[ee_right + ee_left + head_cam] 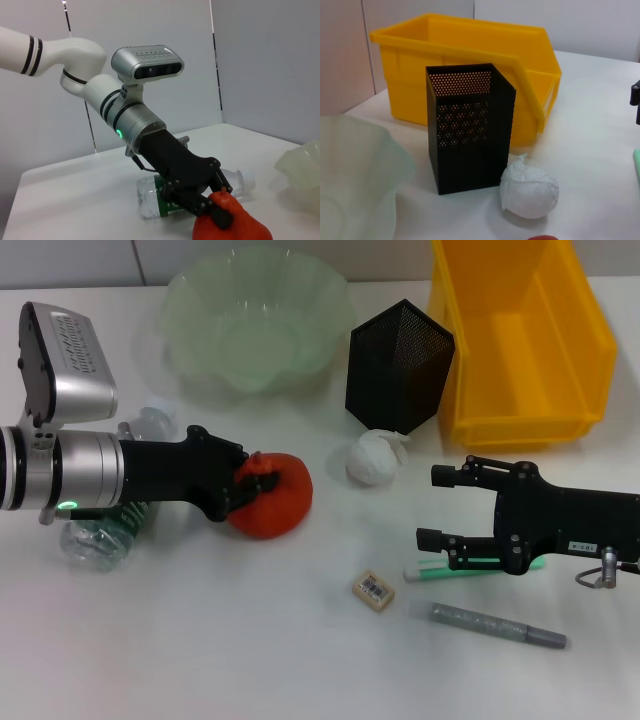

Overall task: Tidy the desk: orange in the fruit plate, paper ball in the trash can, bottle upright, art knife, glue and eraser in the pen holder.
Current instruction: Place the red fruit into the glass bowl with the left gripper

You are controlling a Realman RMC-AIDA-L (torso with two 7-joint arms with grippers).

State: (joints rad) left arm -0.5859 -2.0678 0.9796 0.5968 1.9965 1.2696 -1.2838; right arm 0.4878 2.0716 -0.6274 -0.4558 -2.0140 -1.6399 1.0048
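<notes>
The left jaws [252, 483] are clamped on the orange [275, 500], which sits on the white counter [200, 640] left of centre in the head view; the right wrist view shows the dark fingers [220, 212] pressed into the top of the fruit. The right jaws [432, 508] stand apart at the right of the frame, one finger above the other, holding nothing, with a green-and-white stick (probably the glue) [430, 569] lying just under the lower finger.

The bottle [105, 530] lies on its side at the left, largely under the left arm, its cap end toward the fruit plate [255, 320]. That plate sits at upper centre with nothing in it. The pen holder [398, 365] stands just right of it, tilted in the head view, and the trash can [525, 335] fills the upper right corner, touching or nearly touching the holder's side. The paper ball [374, 458] rests at the foot of the pen holder, close against it in the left wrist view.

The eraser [374, 589] lies label-up below the centre of the frame, apart from the rest. To its right a grey, pen-shaped tool (the art knife, by its look) [498, 625] lies nearly level on the counter at lower right.
</notes>
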